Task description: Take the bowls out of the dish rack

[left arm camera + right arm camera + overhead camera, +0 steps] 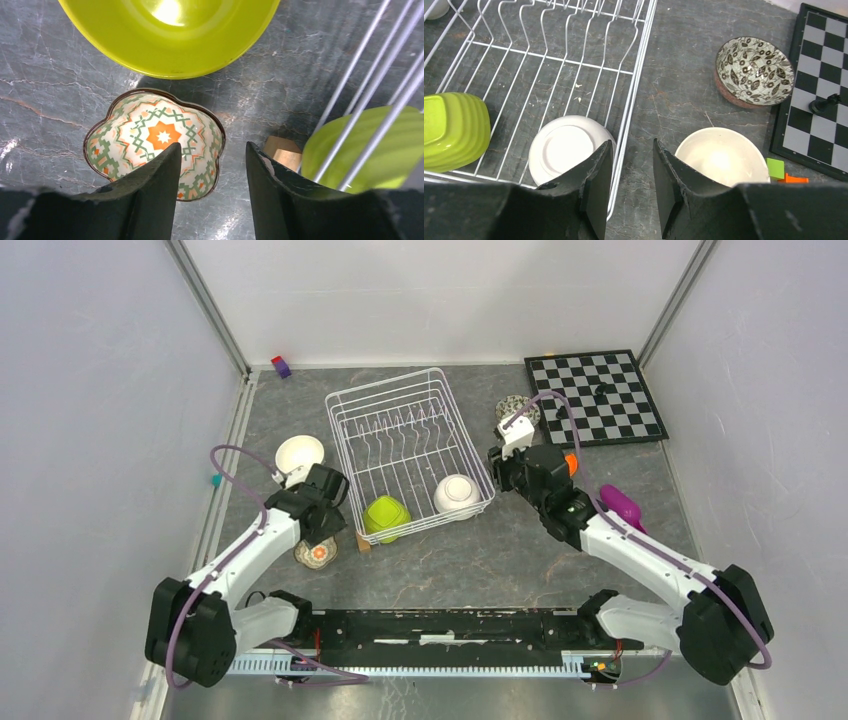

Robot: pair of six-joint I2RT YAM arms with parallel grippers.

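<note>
Notably, your right hand (pixel 632 155) hangs open over the rim of the dish rack (pixel 639 75), apparently poised for its upturned white bowl (pixel 566 147), while your open left hand (pixel 212 160) hovers above a patterned bowl (pixel 155 140) on the table (pixel 45 75).

Enclosed work cell, viewed from above. The table (pixel 560 540) has a dark grey, marble-veined surface, glossy enough to return pale highlights in the left wrist view. Plain white panels close it in on three sides: a back wall (pixel 440 300), a left wall (pixel 90 420) and a right wall (pixel 770 390), which meet at slanting metal posts (pixel 208 305). A metal rail (pixel 232 440) borders the table's left edge, and a brushed metal ledge (pixel 450 702) runs along the near side. Lighting is soft and even; shadows are faint.
</note>
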